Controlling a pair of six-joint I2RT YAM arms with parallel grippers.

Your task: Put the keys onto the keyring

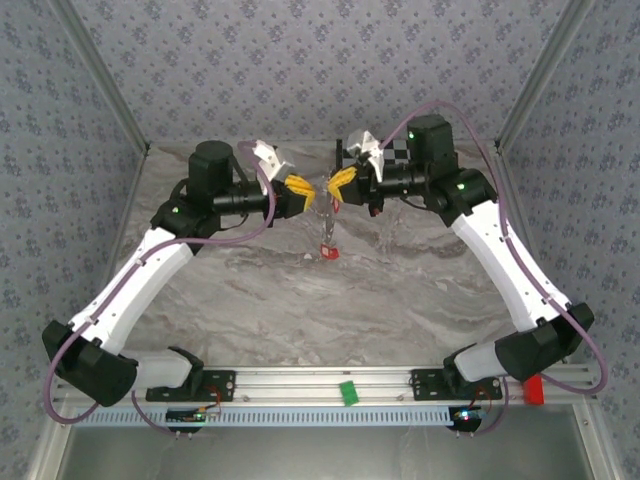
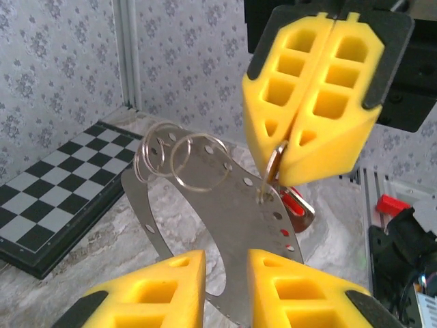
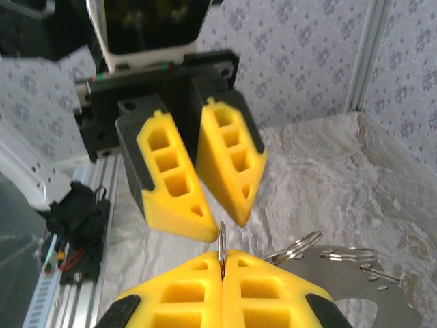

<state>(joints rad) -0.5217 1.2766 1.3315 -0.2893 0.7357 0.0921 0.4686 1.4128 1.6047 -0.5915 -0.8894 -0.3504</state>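
Keyring (image 3: 222, 240) in right gripper (image 3: 222, 257)

Left arm (image 1: 140, 275), right arm (image 1: 505, 265): white link shells, black joint housings, green status lights (image 1: 460, 185). Purple cables (image 1: 437, 104) loop alongside. Left gripper (image 1: 311, 190), right gripper (image 1: 331, 185): yellow wedge fingers (image 2: 311, 89) with rectangular pockets, black backing. Black base mounts (image 1: 185, 367).

Yellow left gripper (image 2: 225, 261), yellow right gripper (image 3: 222, 265), red keys (image 2: 297, 203), silver keyring (image 3: 222, 244), grey marbled table (image 1: 300, 300).
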